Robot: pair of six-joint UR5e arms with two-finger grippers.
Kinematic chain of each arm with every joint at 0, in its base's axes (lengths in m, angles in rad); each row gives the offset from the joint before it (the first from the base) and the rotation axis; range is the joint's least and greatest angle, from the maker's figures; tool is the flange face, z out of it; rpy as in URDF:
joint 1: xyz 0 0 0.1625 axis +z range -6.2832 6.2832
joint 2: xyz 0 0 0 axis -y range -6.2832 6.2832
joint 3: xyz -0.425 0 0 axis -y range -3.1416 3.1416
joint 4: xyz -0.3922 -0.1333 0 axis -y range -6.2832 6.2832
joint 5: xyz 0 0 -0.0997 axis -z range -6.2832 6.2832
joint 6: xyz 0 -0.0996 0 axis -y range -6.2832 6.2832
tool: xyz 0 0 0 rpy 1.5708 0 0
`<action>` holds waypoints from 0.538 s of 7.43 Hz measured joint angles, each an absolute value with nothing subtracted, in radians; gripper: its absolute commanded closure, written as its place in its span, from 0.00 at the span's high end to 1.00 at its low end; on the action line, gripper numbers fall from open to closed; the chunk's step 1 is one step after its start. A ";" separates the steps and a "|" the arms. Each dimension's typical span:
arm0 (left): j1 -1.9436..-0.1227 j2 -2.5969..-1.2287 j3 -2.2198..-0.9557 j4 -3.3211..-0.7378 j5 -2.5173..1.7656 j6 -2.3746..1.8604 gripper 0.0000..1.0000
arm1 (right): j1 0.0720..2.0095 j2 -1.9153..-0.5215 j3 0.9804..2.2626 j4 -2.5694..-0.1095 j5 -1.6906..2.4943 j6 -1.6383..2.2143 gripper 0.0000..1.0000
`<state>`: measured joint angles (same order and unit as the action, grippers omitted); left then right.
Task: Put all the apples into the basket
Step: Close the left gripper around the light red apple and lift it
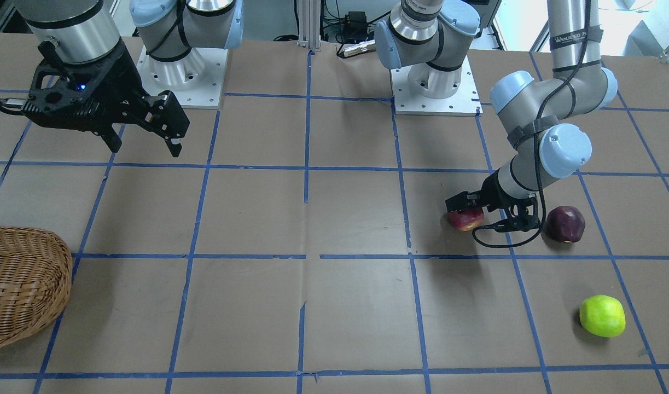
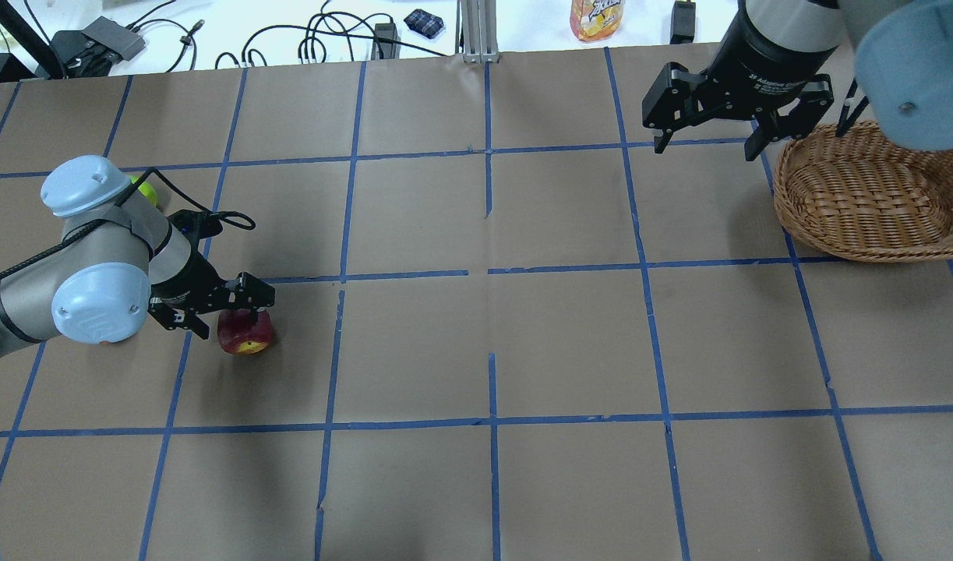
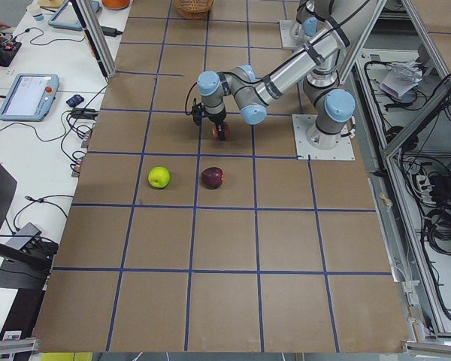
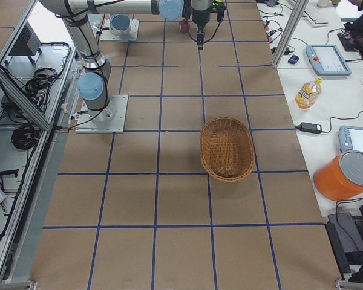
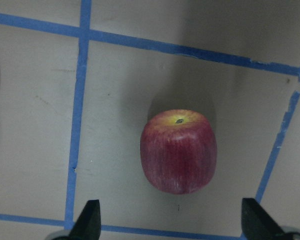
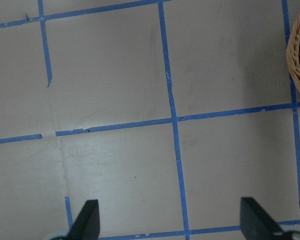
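The red apple [image 5: 179, 152] with a yellowish top lies on the table, also seen in the overhead view [image 2: 245, 333] and the front view [image 1: 466, 219]. My left gripper [image 2: 231, 318] hangs open just above it, fingertips [image 5: 90, 220] wide apart on either side, not touching. The maroon apple [image 1: 565, 223] lies close beside my left wrist. The green apple [image 1: 602, 316] lies further out; the arm mostly hides it in the overhead view [image 2: 145, 191]. My right gripper [image 2: 706, 144] is open and empty, raised next to the wicker basket [image 2: 858, 195], which holds no apples.
The table is brown paper with a blue tape grid. The two arm bases [image 1: 435, 82] stand at the robot's edge. A juice bottle [image 2: 597, 15], cables and tablets lie on the white bench beyond the far edge. An orange bucket [image 4: 345, 175] stands off the table.
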<state>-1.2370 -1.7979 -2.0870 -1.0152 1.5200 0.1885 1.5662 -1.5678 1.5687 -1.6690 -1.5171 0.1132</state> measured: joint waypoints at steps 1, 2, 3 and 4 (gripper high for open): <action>-1.237 -1.804 -2.088 -1.013 1.512 0.191 1.00 | 1.566 -1.568 1.569 -1.669 -1.517 0.113 1.00; -1.238 -1.806 -2.088 -1.012 1.498 0.193 1.00 | 1.566 -1.568 1.569 -1.669 -1.517 0.112 1.00; -1.238 -1.803 -2.088 -1.011 1.467 0.201 1.00 | 1.566 -1.568 1.569 -1.669 -1.516 0.113 1.00; -1.238 -1.800 -2.088 -1.011 1.435 0.214 1.00 | 1.566 -1.568 1.568 -1.669 -1.517 0.113 1.00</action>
<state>-1.2379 -1.8003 -2.0879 -1.0114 1.4350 0.2140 1.5662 -1.5678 1.5684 -1.6690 -1.5167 0.1133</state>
